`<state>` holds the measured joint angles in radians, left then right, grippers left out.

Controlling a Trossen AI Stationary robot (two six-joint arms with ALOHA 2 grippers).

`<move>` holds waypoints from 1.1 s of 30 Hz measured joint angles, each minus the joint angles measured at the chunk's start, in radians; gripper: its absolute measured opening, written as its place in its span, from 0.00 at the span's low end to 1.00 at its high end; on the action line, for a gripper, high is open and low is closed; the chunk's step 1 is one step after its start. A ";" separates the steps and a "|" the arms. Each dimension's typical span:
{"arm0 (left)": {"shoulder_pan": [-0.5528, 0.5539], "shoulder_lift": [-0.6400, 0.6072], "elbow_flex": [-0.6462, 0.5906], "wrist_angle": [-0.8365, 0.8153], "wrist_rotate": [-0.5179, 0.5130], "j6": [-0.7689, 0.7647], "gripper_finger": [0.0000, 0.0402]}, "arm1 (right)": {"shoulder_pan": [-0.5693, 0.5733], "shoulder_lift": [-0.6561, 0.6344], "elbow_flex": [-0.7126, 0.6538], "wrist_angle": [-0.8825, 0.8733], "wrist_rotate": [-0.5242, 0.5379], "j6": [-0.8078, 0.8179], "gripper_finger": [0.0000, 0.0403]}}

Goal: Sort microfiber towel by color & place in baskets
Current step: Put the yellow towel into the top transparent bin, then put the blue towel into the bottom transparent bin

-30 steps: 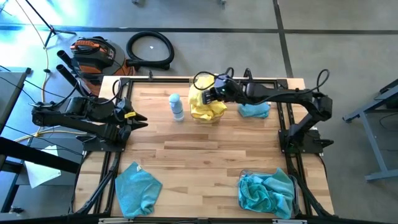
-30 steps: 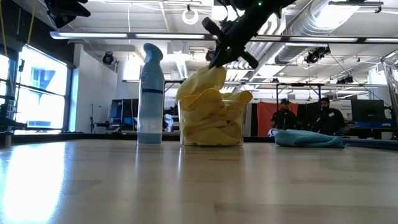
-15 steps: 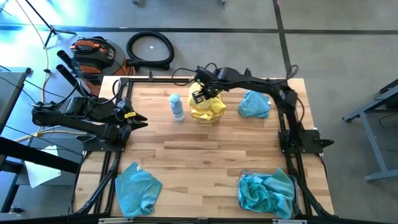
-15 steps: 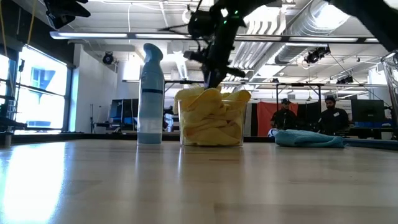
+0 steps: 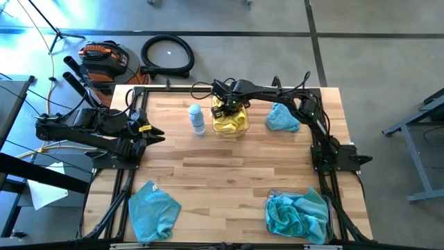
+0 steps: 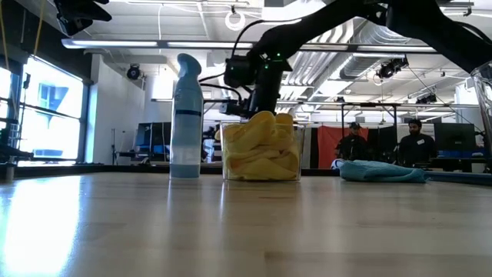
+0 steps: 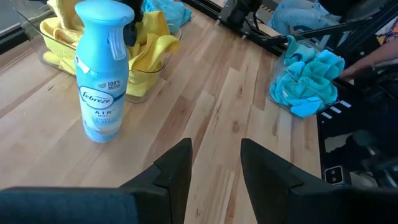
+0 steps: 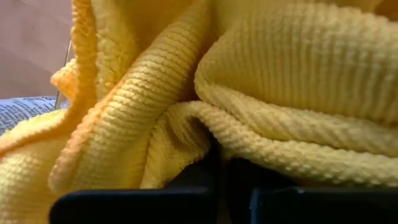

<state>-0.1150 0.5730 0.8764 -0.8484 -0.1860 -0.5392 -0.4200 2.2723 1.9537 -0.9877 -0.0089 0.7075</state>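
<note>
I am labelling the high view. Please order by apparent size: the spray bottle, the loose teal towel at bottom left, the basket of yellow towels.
1. Loose teal towel, largest.
2. Basket of yellow towels, partly under the right tool.
3. Spray bottle, smallest.

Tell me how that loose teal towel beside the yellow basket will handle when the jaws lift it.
The teal towel lies rumpled in soft folds, so it will probably drape and hang floppy rather than hold shape. The ribbed pile seen on the yellow towels suggests decent grip, not slipperiness. It looks light; pinching one fold may lift it unevenly, trailing an edge.
</note>
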 joint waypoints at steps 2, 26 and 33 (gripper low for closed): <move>0.000 0.000 0.000 0.000 0.000 0.000 0.31 | 0.000 0.001 0.000 0.005 -0.001 0.000 0.05; 0.000 0.000 0.000 -0.004 0.000 0.010 0.31 | 0.017 -0.256 -0.005 -0.057 0.075 -0.061 0.35; 0.000 0.000 0.000 -0.004 0.000 0.009 0.31 | 0.069 -0.357 -0.006 -0.248 0.271 -0.080 0.35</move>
<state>-0.1150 0.5728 0.8764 -0.8520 -0.1860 -0.5301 -0.3510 1.9155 1.9472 -1.2356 0.2617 0.6278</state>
